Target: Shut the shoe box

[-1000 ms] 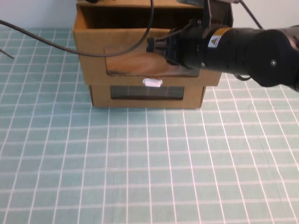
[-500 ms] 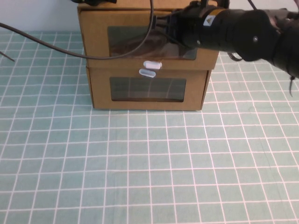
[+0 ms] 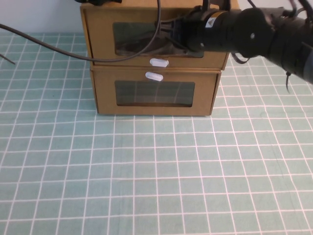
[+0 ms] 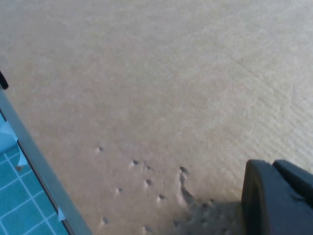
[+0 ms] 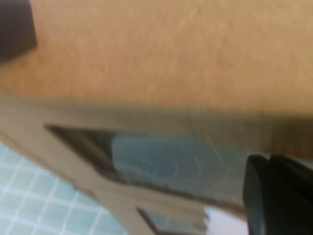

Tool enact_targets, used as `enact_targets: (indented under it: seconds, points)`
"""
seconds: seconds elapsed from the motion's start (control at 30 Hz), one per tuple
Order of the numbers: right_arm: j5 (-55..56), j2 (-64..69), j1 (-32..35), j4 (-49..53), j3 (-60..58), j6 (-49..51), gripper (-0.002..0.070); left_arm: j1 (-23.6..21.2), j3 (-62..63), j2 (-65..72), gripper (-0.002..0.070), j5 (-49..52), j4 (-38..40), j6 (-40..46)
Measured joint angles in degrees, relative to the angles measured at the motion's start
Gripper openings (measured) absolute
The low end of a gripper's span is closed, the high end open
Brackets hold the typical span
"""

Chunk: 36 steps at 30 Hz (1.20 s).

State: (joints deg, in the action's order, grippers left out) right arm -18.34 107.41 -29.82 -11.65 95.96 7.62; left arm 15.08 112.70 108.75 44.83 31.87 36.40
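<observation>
Two brown cardboard boxes are stacked at the far middle of the table. The upper one is the shoe box (image 3: pixel 100 34), with a clear front window and a white pull tab (image 3: pixel 159 62) at its lower edge. Its front panel sits flush with the box below. My right gripper (image 3: pixel 172 38) is against the shoe box's window, near its right half; the right wrist view shows the window (image 5: pixel 161 159) close up. My left gripper (image 4: pixel 276 200) is over the box's cardboard top (image 4: pixel 156 88), barely showing at the top edge of the high view.
The lower twin box (image 3: pixel 154 105) carries its white tab (image 3: pixel 154 76) above its window. A black cable (image 3: pixel 58 49) runs from the left across the box's front. The green gridded mat (image 3: pixel 146 171) spreads in front of the boxes.
The shoe box's front panel stuck out toward me a second ago; it has slid back flush. My right arm has moved away from me with it, staying against the window.
</observation>
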Motion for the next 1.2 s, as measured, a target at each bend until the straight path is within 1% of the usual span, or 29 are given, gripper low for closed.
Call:
enact_targets:
  seconds: [0.13, 0.33, 0.43, 0.53, 0.6, 0.73, 0.93, 1.03, 1.2]
  points:
    - [-6.57, -3.06, 0.14, 0.0, 0.09, -2.22, -0.0012, 0.0, 0.0, -0.25, -0.0005, 0.12, -0.17, 0.0]
    - [-18.48, -13.74, 0.14, 0.23, 0.13, -5.0, -0.0012, 0.0, 0.0, -3.5, -0.0005, 2.6, -3.85, -0.04]
    - [-26.18, -19.48, 0.14, 0.83, 0.22, -5.48, -0.0012, 0.0, -0.92, -6.37, -0.0005, 4.12, -5.1, -0.04]
    - [-35.54, -25.09, 0.14, 1.85, 0.22, -5.47, -0.0011, 0.0, -5.11, -10.56, -0.0005, 2.28, -5.1, -0.04]
    - [-39.55, -29.63, 0.14, 2.81, -1.05, -5.47, -0.0011, 0.0, -10.46, -14.39, -0.0005, -1.11, -4.98, -0.04]
    - [-42.08, -40.6, 0.14, 3.87, -7.47, -4.85, -0.0011, 0.0, -24.46, -23.67, -0.0005, -8.58, -3.96, 0.22]
    - [-43.22, -59.98, 0.14, 5.26, -24.57, -4.21, -0.0011, 0.0, -47.74, -41.29, -0.0005, -19.82, 5.26, 4.87]
    - [-43.22, -68.99, 0.14, 5.29, -32.91, -3.49, -0.0011, 0.0, -57.13, -50.43, -0.0005, -22.17, 8.74, 8.16]
    - [-40.83, -82.53, 0.14, 4.66, -45.51, -2.85, -0.0011, 0.0, -72.45, -63.53, -0.0005, -25.85, 10.14, 9.47]
